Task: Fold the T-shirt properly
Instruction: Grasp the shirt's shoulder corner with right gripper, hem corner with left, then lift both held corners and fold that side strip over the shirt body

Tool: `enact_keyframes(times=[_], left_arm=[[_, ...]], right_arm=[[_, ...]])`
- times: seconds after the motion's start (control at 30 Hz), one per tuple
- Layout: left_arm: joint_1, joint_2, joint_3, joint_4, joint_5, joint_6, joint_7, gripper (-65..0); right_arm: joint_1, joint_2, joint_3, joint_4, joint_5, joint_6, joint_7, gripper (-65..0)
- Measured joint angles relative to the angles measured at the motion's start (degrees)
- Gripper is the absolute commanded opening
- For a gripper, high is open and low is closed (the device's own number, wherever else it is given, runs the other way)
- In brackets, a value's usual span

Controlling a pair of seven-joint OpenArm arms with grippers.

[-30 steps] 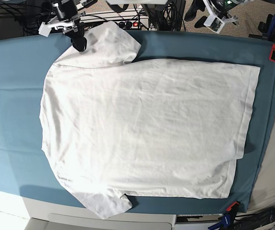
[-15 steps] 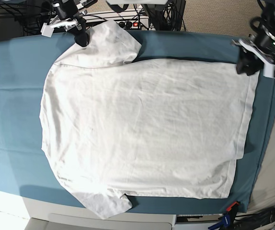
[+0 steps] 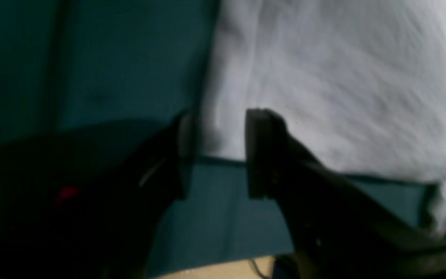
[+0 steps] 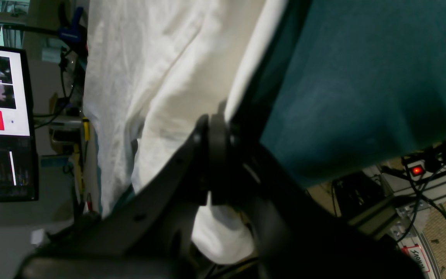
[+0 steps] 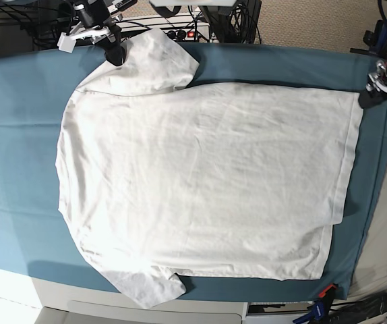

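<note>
The white T-shirt point(image 5: 200, 182) lies spread flat on the teal table cloth point(image 5: 18, 135), collar side to the left and bottom hem to the right. My right gripper point(image 5: 114, 57) sits at the far sleeve's edge. In the right wrist view that gripper point(image 4: 217, 128) is shut on the sleeve hem of the T-shirt point(image 4: 149, 77). My left gripper point(image 5: 367, 99) is at the far hem corner. In the left wrist view it point(image 3: 219, 155) is open, its fingers either side of the corner of the T-shirt point(image 3: 343, 77).
Orange clamps point(image 5: 386, 71) point(image 5: 326, 291) pin the cloth at the right edge. A power strip with a red light point(image 5: 192, 33) and cables lie behind the table. A monitor point(image 4: 2, 124) stands off to the side.
My left arm swung in from behind the table, passed over the hem and now sits further right at its corner. My right gripper closed on the sleeve edge.
</note>
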State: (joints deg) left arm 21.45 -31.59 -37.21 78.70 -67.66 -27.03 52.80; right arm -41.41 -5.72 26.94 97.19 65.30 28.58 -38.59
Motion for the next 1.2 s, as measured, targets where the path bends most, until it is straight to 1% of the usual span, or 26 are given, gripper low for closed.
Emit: enact_keyframes(times=[0.03,0.13,0.17,0.2,0.27,0.3,0.43,0.7,0.73,0.77,0.8,0.87,0.9,1.03,1.13,1.2], left_arm=[[-0.6,-0.4,0.0,-1.3,-1.0,-0.6,0.4,-42.2],[-1.4,-1.2,0.2,-3.3,-3.4,-0.4,1.6,-42.2],[-1.3,-1.3,0.2,-3.3,-4.0,-0.7,1.9,-42.2],[-1.3,-1.3,0.1,-3.4,-4.4,-1.8,2.4,-42.2],[-1.3,-1.3,0.1,-3.5,-5.3,-2.8,4.5,-42.2],[-1.2,-1.3,0.1,-3.6,-5.5,-2.8,4.4,-42.2],[-1.2,-1.6,1.8,-3.6,-5.4,-2.8,4.3,-42.2],[-1.5,-2.5,7.3,-1.8,-3.8,-2.9,3.5,-42.4],[-1.5,-2.3,7.5,-1.4,-3.5,-2.9,3.5,-43.8],[-1.5,-2.3,7.5,-1.0,-3.3,-2.8,3.5,-46.5],[-1.5,-2.4,7.5,-0.7,-2.6,-2.5,3.5,-50.8],[-1.5,-2.3,7.5,-0.2,-1.2,-2.1,3.6,-63.4],[-1.5,-2.3,7.6,0.0,-0.9,-2.0,3.7,-65.0],[-1.3,-2.4,7.6,1.4,0.0,-1.9,4.3,-65.0],[0.9,-4.2,7.9,4.0,0.6,-1.9,5.6,-65.0],[3.1,-5.3,7.3,6.3,0.8,-1.9,6.0,-65.0]], right_arm=[[0.0,0.0,0.0,0.0,-0.1,0.0,0.0,-65.0],[0.0,0.0,0.0,0.0,-0.4,0.0,0.0,-65.0],[0.0,-0.1,0.0,0.0,-0.4,0.0,0.0,-65.0],[0.1,-0.2,0.0,0.0,-0.5,0.0,0.0,-65.0],[0.2,-0.5,0.0,0.0,-0.8,0.0,0.1,-65.0],[0.2,-0.5,0.0,0.0,-1.0,0.0,0.1,-65.0],[0.2,-0.5,0.0,0.0,-1.2,0.0,0.1,-65.0],[0.2,-0.5,0.0,0.0,-1.2,0.1,0.2,-65.0],[0.2,-0.5,0.0,0.0,-1.2,0.1,0.2,-65.0],[0.2,-0.5,0.0,0.0,-1.2,0.2,0.2,-65.0],[0.2,-0.5,0.0,0.0,-1.2,0.2,0.2,-65.0],[0.2,-0.5,0.0,0.0,-1.4,0.2,0.2,-65.0],[0.2,-0.5,0.0,0.0,-1.4,0.2,0.2,-65.0],[0.0,-0.5,0.0,0.6,-1.5,0.2,-0.7,-65.0],[-2.3,-0.5,0.0,3.5,-3.0,2.3,-3.1,-65.0],[-5.0,-0.5,0.8,6.5,-3.4,2.6,-4.1,-65.0]])
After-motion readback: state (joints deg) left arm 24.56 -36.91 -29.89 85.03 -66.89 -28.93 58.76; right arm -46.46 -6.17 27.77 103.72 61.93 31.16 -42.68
